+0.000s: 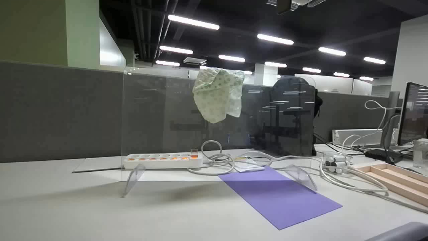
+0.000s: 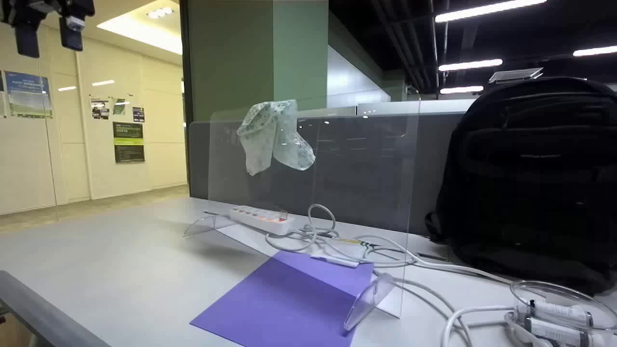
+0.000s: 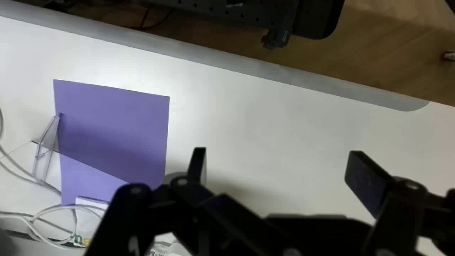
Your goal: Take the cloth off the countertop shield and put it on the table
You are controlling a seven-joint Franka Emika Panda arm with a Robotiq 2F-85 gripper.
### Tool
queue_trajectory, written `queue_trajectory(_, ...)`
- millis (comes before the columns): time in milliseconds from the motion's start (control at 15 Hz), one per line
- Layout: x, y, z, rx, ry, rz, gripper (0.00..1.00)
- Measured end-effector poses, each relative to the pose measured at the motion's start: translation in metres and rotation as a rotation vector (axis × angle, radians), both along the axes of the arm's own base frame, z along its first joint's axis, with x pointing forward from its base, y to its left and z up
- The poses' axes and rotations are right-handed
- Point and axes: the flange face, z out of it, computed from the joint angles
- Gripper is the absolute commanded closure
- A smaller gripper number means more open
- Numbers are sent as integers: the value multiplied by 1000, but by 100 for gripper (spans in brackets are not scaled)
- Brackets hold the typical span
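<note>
Pale green cloth (image 1: pixel 218 95) drapes over the top edge of the clear shield (image 1: pixel 217 137), lower than the fingers (image 2: pixel 27 42).
In an exterior view they stand wide apart, nothing between them, and the cloth lies below, toward the picture's right; whether nearer or deeper, I cannot tell. The next move likely calls for crossing to that top fold, then lowering.

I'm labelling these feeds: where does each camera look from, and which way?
In an exterior view: before the clear shield, facing it nearly head-on, partition behind; no robot shows.
In an exterior view: nearer the backpack, facing the shield obliquely; the open gripper shows top left.
Wrist view: above the table, facing down; gripper fingers at the bottom.
Both exterior views share the cloth on the shield.
</note>
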Motion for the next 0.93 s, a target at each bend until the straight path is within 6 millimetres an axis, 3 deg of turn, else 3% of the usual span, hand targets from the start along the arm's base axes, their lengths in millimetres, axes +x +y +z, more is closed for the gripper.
queue_trajectory(933,3,-3,0,-1,-12,-19,0)
